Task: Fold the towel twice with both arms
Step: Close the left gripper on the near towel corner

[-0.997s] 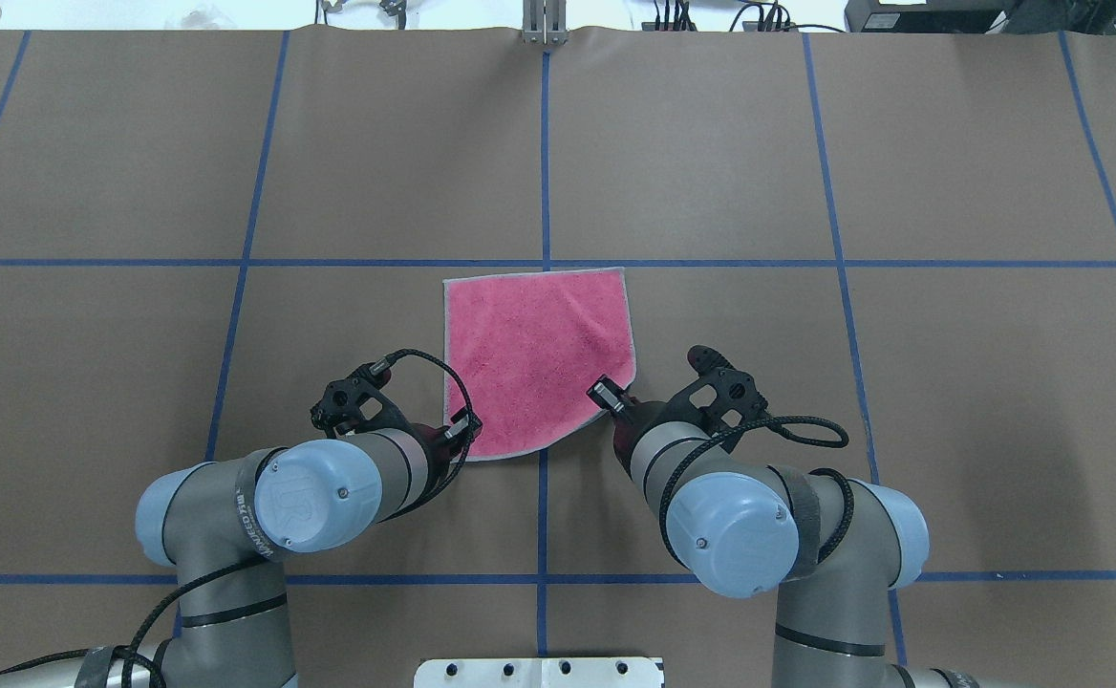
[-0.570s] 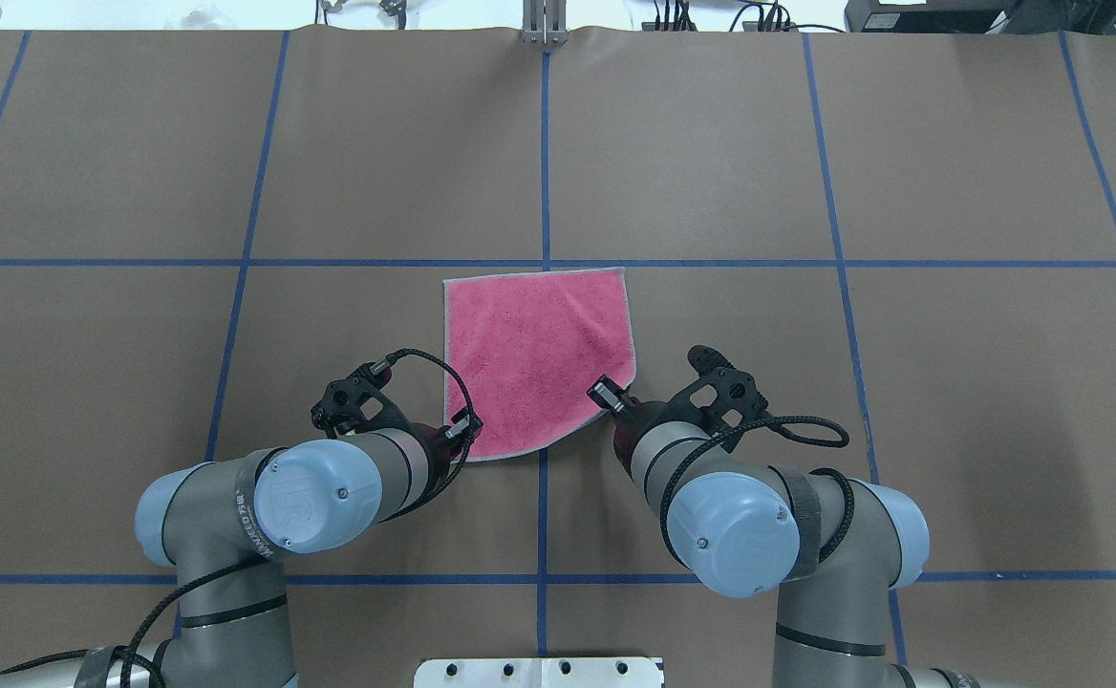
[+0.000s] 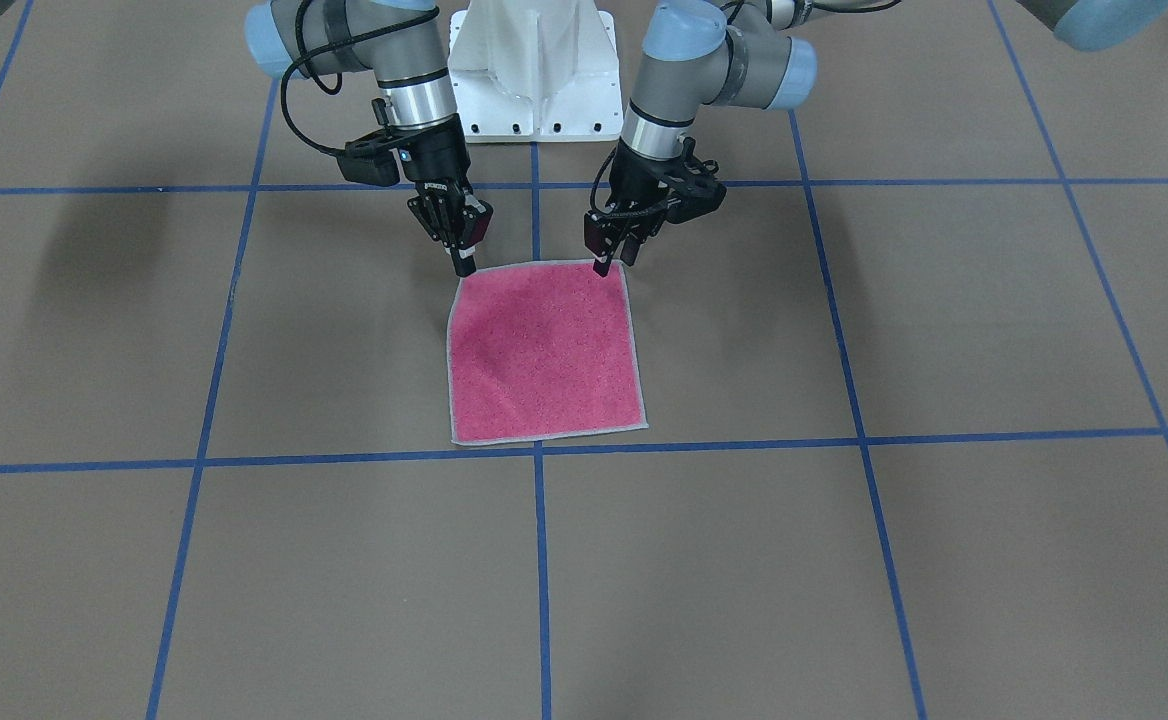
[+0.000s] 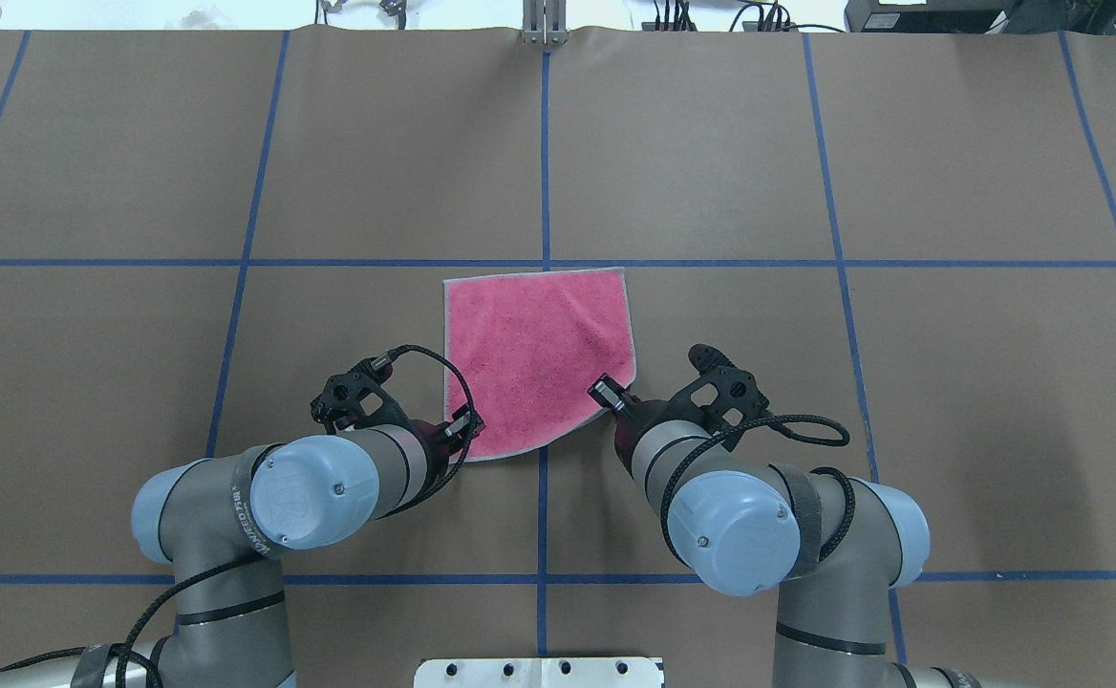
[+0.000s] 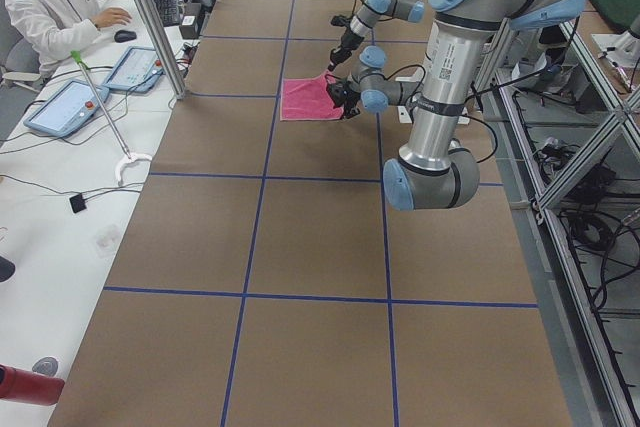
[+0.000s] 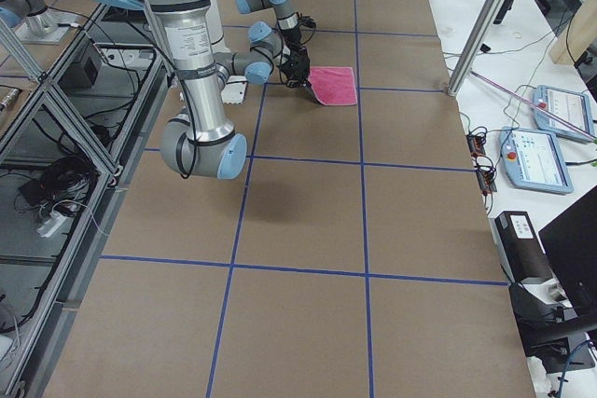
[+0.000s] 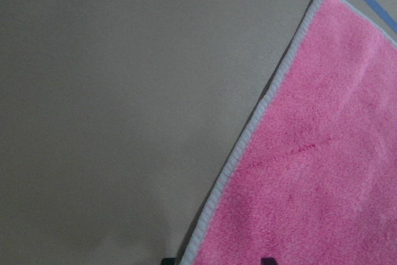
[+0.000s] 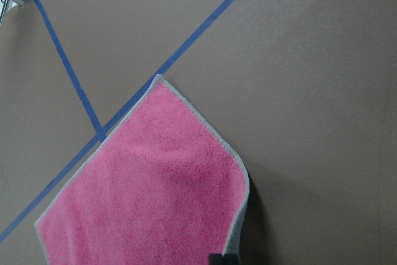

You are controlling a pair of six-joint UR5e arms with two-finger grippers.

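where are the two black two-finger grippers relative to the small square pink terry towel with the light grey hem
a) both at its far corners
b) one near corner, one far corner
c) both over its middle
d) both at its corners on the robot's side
D: in the front-facing view the left gripper and right gripper sit at the two corners of the pink terry towel nearest the white pedestal base.

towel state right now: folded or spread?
Spread. One layer of the towel, pink face up, hem visible on all four sides; only the corner at the right tool curls up.
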